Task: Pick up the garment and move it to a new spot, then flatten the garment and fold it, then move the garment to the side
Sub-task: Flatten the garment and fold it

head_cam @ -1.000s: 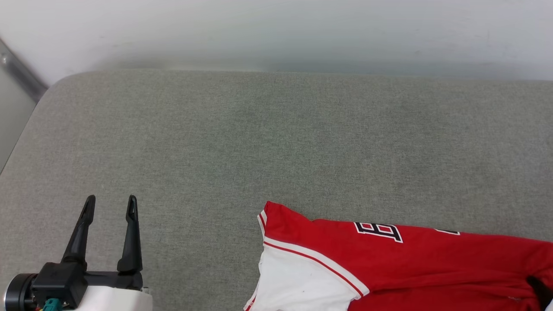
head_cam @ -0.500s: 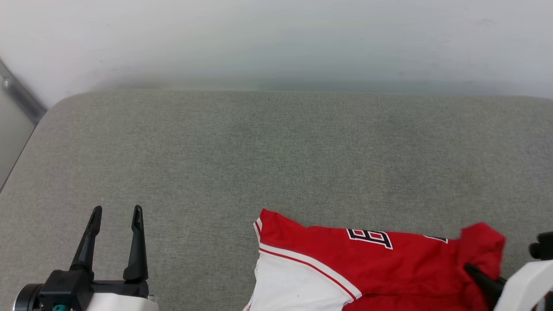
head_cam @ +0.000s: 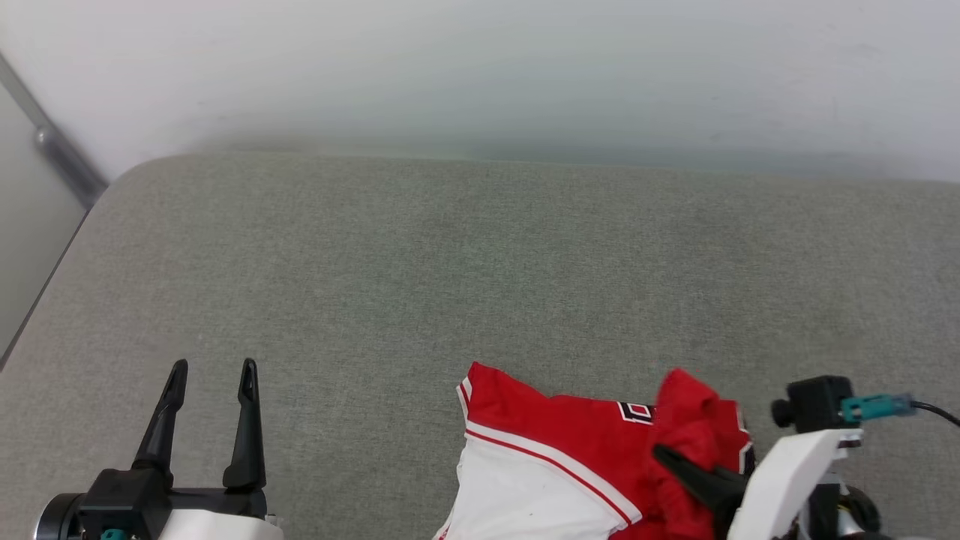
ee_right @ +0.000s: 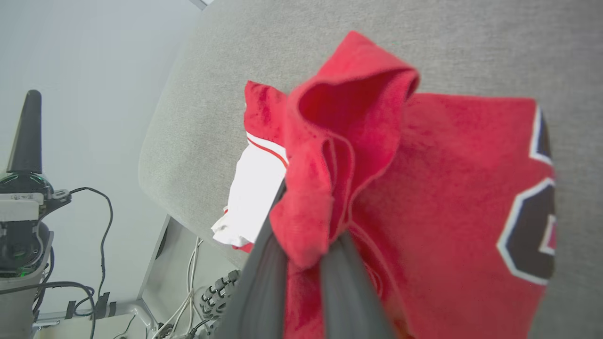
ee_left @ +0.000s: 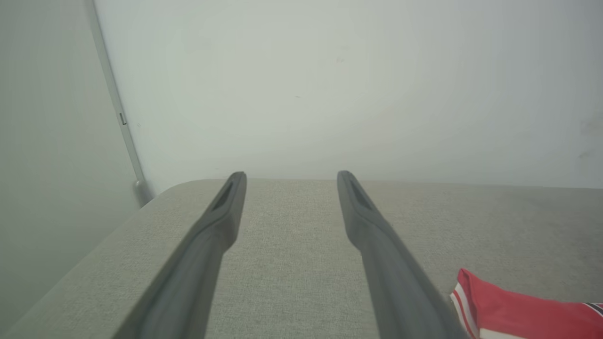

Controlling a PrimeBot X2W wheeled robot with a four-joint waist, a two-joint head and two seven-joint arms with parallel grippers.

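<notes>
The garment [head_cam: 570, 431], red with a white sleeve and striped trim, lies at the near edge of the grey padded table [head_cam: 480, 262]. Its right part is lifted and bunched over the lettering. My right gripper [head_cam: 667, 456] is shut on that red bunch. In the right wrist view the two fingers [ee_right: 348, 282] pinch a fold of the garment [ee_right: 447, 188], with part of a black-and-white letter showing at the right. My left gripper [head_cam: 213, 369] stands open above bare table at the lower left, well left of the garment. In the left wrist view the left gripper [ee_left: 290, 175] holds nothing, and a corner of the garment [ee_left: 518, 310] shows at the lower right.
A pale wall [head_cam: 480, 67] runs along the table's far edge. A metal strip [head_cam: 60, 150] slants down at the far left. Cables [ee_right: 188, 292] hang below the table's near edge. The table's left corner [head_cam: 127, 172] is rounded.
My right gripper has come into view and carried the garment's right part leftward over the rest, hiding most of the lettering. The camera has shifted slightly. The left gripper stays open.
</notes>
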